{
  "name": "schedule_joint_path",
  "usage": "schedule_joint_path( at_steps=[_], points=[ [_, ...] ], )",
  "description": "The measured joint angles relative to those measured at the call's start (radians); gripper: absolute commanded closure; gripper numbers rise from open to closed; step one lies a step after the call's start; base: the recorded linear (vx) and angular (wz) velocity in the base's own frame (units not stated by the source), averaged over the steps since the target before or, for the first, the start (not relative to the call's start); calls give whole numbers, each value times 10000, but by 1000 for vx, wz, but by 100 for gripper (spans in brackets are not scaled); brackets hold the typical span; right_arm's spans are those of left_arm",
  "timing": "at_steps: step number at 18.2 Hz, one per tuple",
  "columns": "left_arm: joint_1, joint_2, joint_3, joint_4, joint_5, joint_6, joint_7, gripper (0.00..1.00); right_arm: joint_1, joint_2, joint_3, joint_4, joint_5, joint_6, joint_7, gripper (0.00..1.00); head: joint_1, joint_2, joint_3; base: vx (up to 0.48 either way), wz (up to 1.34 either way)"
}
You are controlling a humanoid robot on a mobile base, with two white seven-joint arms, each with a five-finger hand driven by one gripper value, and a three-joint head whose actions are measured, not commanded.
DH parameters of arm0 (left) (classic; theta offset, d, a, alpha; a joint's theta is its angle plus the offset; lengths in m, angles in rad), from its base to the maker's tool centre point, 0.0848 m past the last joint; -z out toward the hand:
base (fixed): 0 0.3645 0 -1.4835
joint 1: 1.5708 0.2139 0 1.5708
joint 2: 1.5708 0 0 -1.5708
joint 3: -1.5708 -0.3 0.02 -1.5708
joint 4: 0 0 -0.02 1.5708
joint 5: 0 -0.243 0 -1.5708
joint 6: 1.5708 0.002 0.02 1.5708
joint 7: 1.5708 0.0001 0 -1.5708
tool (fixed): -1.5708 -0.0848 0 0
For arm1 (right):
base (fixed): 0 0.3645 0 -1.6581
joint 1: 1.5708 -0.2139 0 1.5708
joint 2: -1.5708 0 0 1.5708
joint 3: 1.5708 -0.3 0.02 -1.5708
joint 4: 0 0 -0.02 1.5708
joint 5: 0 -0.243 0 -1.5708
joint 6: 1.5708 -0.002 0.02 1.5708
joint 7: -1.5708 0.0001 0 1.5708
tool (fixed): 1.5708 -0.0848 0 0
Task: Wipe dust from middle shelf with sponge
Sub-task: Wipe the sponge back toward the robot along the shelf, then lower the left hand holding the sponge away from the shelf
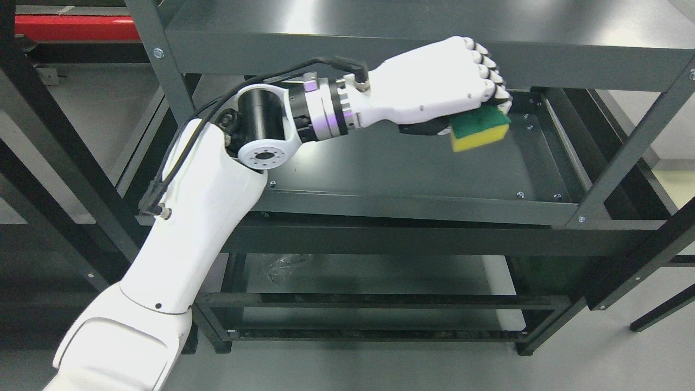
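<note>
My left hand [478, 103] reaches from the lower left into the dark grey metal rack, over the middle shelf [402, 168]. Its white fingers [488, 70] are curled around a sponge [480, 130] with a green scouring top and a yellow body. The sponge sits at the shelf's far right part, at or just above its surface; I cannot tell if it touches. The top shelf's front edge [380, 54] passes just above the hand. The right arm does not show.
The rack's upright posts [630, 146] frame the shelf at right and at left [163, 60]. A lower shelf [369, 277] lies beneath, with a crumpled clear film [282, 266] on it. A red bar [70, 27] shows at the top left behind the rack.
</note>
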Motion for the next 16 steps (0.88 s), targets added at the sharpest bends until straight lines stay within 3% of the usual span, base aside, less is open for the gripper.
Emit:
schedule_joint_path(
  at_steps=[10, 16],
  points=[
    [1514, 259, 3344, -1157, 2385, -27, -2644, 100, 1, 0, 0, 0, 0, 0, 0, 0, 0, 0, 0, 0, 0],
    [2153, -19, 3409, -1551, 5258, -27, -2464, 99, 0, 0, 0, 0, 0, 0, 0, 0, 0, 0, 0, 0, 0]
  ],
)
